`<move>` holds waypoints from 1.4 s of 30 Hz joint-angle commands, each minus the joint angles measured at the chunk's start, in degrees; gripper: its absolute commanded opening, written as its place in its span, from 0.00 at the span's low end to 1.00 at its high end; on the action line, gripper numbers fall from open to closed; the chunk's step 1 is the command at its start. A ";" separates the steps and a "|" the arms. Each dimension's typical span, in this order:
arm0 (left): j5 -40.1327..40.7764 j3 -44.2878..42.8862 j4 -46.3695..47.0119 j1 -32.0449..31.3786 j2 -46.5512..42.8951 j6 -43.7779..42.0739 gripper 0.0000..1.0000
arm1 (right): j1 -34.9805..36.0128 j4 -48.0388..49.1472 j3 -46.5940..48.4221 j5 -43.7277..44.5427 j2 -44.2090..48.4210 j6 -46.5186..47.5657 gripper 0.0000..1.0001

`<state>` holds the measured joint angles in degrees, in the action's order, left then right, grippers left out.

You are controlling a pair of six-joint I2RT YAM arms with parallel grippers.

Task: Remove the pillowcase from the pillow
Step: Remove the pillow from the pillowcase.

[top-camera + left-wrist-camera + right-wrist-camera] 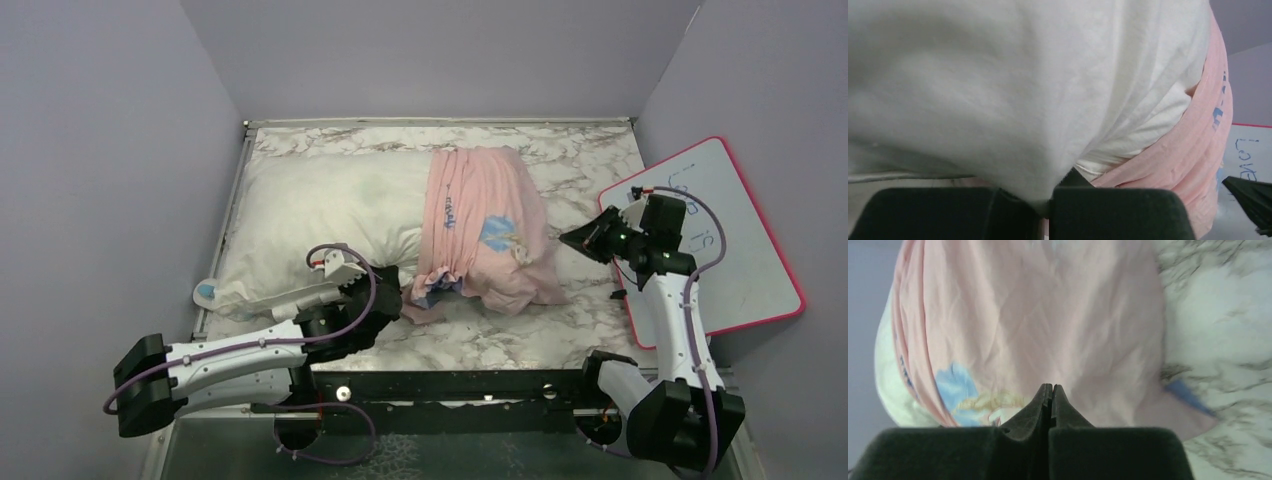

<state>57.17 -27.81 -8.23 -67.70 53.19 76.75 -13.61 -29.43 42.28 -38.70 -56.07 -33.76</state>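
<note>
Fabric of the plump white pillow (320,205), lying at the upper left of the top view on the marble-patterned tabletop (580,165), is pinched in our left gripper (1050,200). We see the thin, wrinkled pink pillowcase (490,230) bunched over its right end. Our right gripper (1050,390), fingers pressed together on nothing, points at it from just beside.

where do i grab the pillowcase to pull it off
Pinch the pillowcase at its slack near-right corner on the table, coming from the right; it is bunched over only the right end of the pillow, so it slides off rightward.
</note>
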 commanded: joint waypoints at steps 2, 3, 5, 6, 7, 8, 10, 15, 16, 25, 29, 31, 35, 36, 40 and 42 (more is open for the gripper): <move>-4.31 -2.17 -7.21 2.44 -7.24 -10.39 0.00 | -0.24 -3.07 8.04 19.52 -2.39 1.56 0.01; -5.11 -2.46 -7.72 2.42 -7.94 -10.70 0.00 | -0.21 -2.05 8.47 17.25 -2.85 1.76 0.01; -7.20 -2.16 -5.48 2.46 -8.89 -12.33 0.00 | -0.21 0.36 8.10 5.79 -3.87 3.16 0.03; -8.46 -1.78 -3.28 2.52 -8.99 -13.57 0.00 | -0.21 1.53 7.05 -2.77 -4.53 3.10 0.06; -9.82 -1.46 -0.74 2.48 -8.72 -15.21 0.00 | -0.23 2.28 5.60 -7.98 -4.85 2.45 0.11; -11.02 -1.42 0.88 2.44 -8.15 -16.08 0.00 | -0.25 2.57 3.87 -12.10 -4.84 2.16 0.17; -13.07 -2.39 2.47 2.41 -6.26 -16.92 0.00 | -0.11 1.31 0.45 -15.44 -3.05 3.84 0.40; -16.01 -6.22 3.67 2.47 -0.47 -18.97 0.00 | 0.23 -5.09 -6.80 -14.89 7.51 4.81 0.73; -16.20 -6.48 4.31 2.45 0.21 -19.18 0.00 | 0.20 -5.98 -8.03 -14.58 9.19 4.39 0.76; -17.43 -6.07 7.97 2.48 0.04 -20.00 0.00 | 0.27 -3.65 -14.80 -19.49 14.05 -0.88 0.84; -19.53 -6.19 10.21 2.46 0.05 -20.76 0.00 | 1.90 0.08 -14.33 -19.92 15.21 -5.65 0.86; -21.28 -6.39 12.94 2.45 2.27 -20.76 0.00 | 9.76 8.24 -14.75 -13.66 18.01 -14.44 0.87; -21.90 -7.25 11.90 2.40 2.86 -20.22 0.00 | 17.99 10.43 -9.98 -5.75 15.89 -15.29 0.87; -21.93 -7.15 11.92 2.40 2.80 -20.16 0.00 | 20.92 9.83 -8.43 -2.15 14.61 -14.46 0.87; -21.52 -7.40 11.82 2.40 2.20 -20.53 0.00 | 32.29 7.54 -2.97 11.75 6.94 -11.16 0.87; -21.42 -7.64 11.09 2.40 1.90 -20.54 0.00 | 37.92 7.82 -0.84 18.12 3.39 -10.30 0.87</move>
<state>37.91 -31.92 -2.31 -64.99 56.53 56.49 16.51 -23.16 37.60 -36.82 -47.44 -45.60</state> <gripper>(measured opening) 0.020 0.867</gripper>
